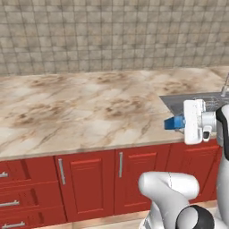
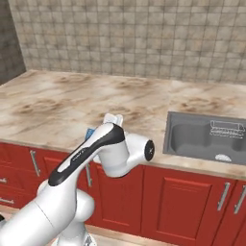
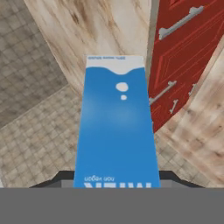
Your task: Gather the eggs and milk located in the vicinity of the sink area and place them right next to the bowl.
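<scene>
One item is in my claw (image 1: 179, 123): the slim bright-blue milk carton (image 1: 174, 122), and the jaws are clamped on its upper part, as the hand view shows, where the carton (image 3: 115, 127) runs straight out from between the fingers. In the left base view it pokes out sideways from the white hand, lying tipped over and raised off the marbled beige stone counter (image 1: 80, 112), just beside the grey steel sink basin (image 2: 206, 137). I judge I'm carrying it toward the bowl, which I can't pick out yet. To do this well I'd keep the grip firm, swing slowly along the counter, and turn the wrist so the carton comes upright before I lower it, well inside the front edge above the red cabinet doors (image 1: 103, 179).
</scene>
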Robot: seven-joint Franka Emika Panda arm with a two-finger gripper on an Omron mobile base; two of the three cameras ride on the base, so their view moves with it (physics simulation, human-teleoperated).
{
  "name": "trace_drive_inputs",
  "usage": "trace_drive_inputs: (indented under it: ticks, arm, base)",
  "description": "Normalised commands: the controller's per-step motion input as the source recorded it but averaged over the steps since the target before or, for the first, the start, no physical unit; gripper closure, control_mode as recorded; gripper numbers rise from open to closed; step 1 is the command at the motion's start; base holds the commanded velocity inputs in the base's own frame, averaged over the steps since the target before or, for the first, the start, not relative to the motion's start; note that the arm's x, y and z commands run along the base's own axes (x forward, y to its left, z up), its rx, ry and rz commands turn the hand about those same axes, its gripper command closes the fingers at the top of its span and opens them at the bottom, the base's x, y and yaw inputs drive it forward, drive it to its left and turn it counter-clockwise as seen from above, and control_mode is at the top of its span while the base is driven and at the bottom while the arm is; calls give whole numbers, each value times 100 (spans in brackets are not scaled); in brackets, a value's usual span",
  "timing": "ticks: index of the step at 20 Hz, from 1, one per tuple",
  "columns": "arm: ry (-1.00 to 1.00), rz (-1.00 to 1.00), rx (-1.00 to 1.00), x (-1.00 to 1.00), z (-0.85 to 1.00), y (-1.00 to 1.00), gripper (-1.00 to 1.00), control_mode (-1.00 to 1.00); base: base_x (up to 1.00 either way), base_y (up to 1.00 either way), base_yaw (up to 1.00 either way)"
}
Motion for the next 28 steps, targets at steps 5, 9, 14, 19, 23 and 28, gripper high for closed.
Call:
trace_drive_inputs:
  ticks: [5,9,14,19,23,28]
  arm:
    - [0,0,0,0,0,0,100,100]
    - [0,0,0,0,0,0,100,100]
    - [0,0,0,0,0,0,100,100]
    - [0,0,0,0,0,0,100,100]
    - [0,0,0,0,0,0,100,100]
    - [0,0,0,0,0,0,100,100]
  base:
    - [-1,-89,0]
    - [0,-100,0]
    - [0,-100,0]
    - [0,-100,0]
    - [0,-100,-1]
    - [0,-100,-2]
